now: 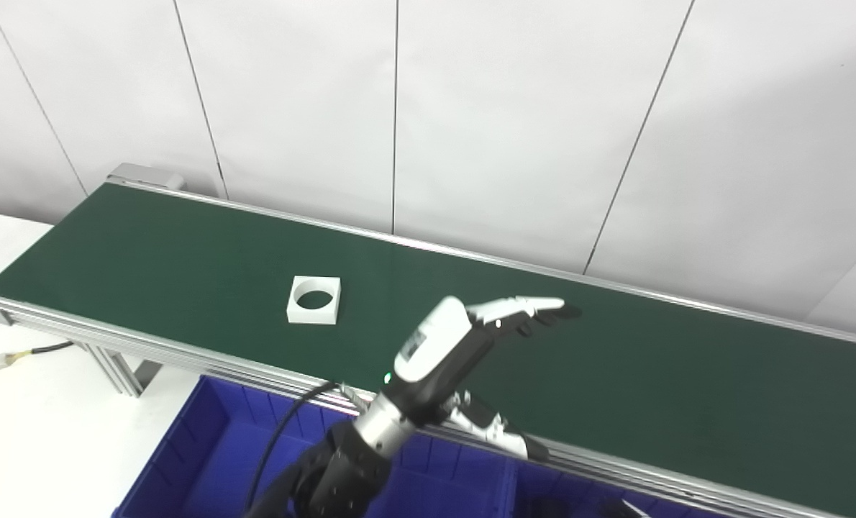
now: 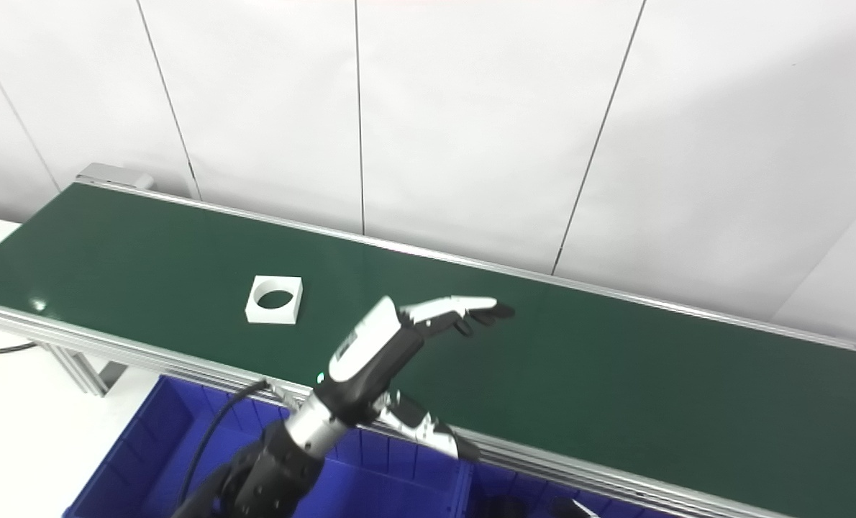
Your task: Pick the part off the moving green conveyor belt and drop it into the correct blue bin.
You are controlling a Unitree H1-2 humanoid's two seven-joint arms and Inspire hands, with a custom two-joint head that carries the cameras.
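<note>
The part [image 1: 313, 300] is a white square block with a round hole, lying flat on the green conveyor belt [image 1: 147, 244], left of the middle. My left hand [image 1: 464, 338] hovers over the belt's near half, to the right of the part and clear of it. Its fingers [image 1: 521, 308] stretch out toward the right and its thumb [image 1: 493, 428] hangs over the near rail; it is open and holds nothing. Below the near rail sits a blue bin [image 1: 205, 446]. Only a dark sliver of my right hand [image 1: 618, 508] shows at the bottom edge.
The belt runs from upper left to lower right between aluminium rails [image 1: 155, 345]. A second blue compartment [image 1: 565, 489] lies right of a divider. White wall panels stand behind the belt. A cable [image 1: 18, 356] lies on the white table at the left.
</note>
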